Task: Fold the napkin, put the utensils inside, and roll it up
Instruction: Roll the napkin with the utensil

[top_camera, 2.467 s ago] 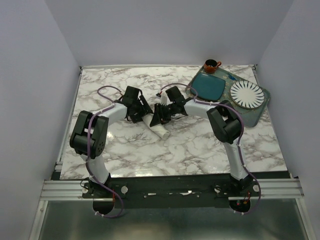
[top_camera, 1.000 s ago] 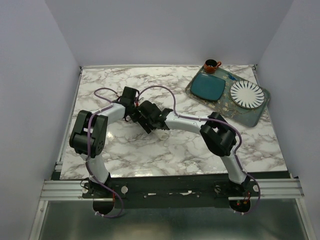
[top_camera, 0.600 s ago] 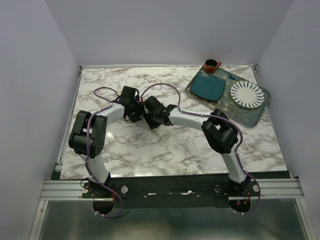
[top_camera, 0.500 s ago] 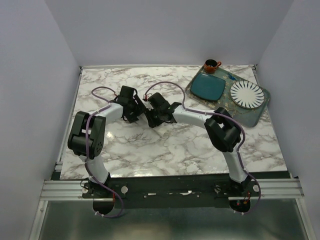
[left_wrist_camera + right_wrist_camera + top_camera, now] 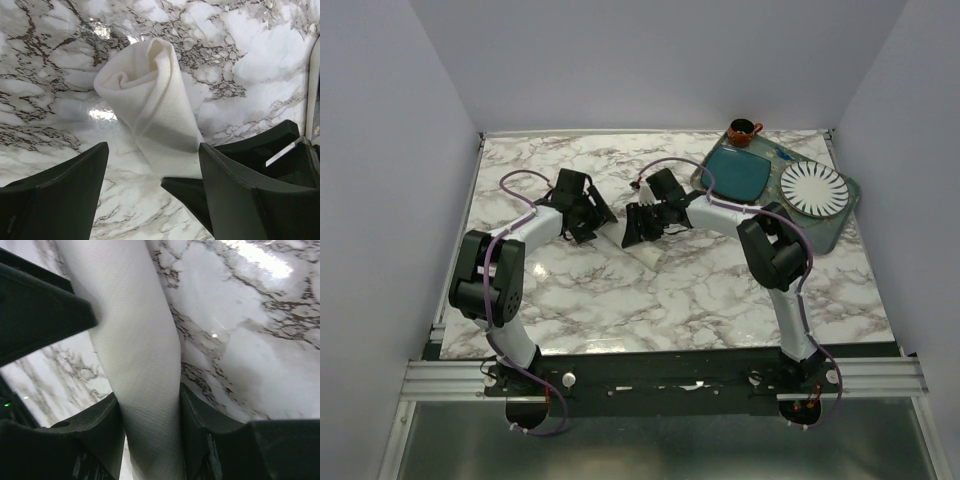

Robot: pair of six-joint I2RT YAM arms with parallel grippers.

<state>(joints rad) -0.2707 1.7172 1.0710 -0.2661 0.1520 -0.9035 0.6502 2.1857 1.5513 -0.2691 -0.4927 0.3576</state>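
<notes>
Gripping now: the right gripper has its fingers clamped across the napkin, with cloth squeezed tight between both of them.
Left side: the left gripper hangs just beside the roll, fingers wide apart and touching nothing.
Napkin position: it lies on the marble worktop between the two grippers, wound into a loose tapering tube. The left wrist view looks straight at its open, spiralled end.
Spoon: none shows at that open end. Whether it sits wrapped inside, I cannot tell.
Stage: rolling looks all but done. What remains is probably snugging the tube and setting it down tidy.
Handling: soft, light, plain cream cloth with no stiffness of its own. The layers will likely slide over each other and spring loose once pressure comes off. The woven texture should give the fingers bite, but the glossy marble will let the roll skate.
Where to take hold: across the body of the tube, pinching every layer with the outer flap trapped. The open end would simply crush.
Risk: letting go early could unwind the outer wrap.
</notes>
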